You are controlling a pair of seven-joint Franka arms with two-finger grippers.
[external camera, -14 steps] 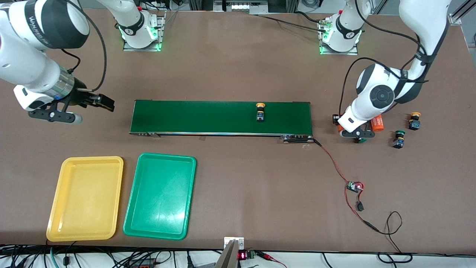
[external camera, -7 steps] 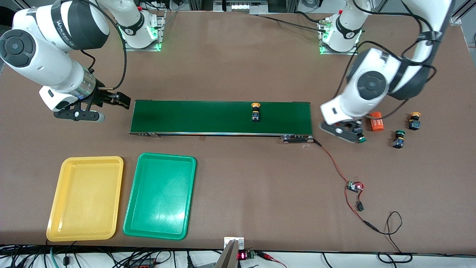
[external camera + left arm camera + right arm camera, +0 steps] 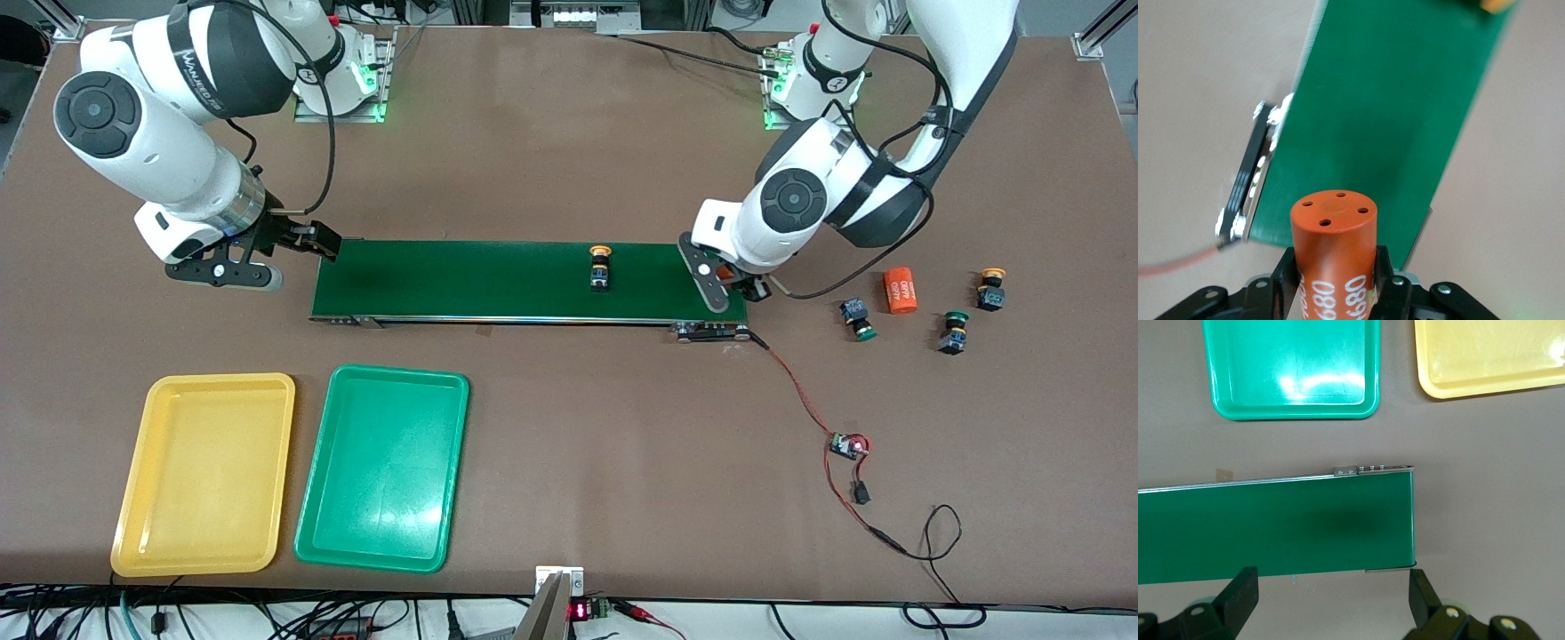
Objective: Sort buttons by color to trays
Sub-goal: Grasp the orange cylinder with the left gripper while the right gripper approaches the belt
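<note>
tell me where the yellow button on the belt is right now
In the front view, the yellow button stands mid-belt on the conveyor belt, slightly toward the left arm's end.

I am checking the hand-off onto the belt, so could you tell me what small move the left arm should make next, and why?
Probably lower and release. The left gripper is shut on an orange cylinder over the conveyor belt at the left arm's end. The yellow-capped button stands clear, farther along the belt. The right gripper waits open over the belt's right-arm end.

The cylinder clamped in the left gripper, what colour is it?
Orange cylinder with white digits, clearest in the left wrist view.
</note>
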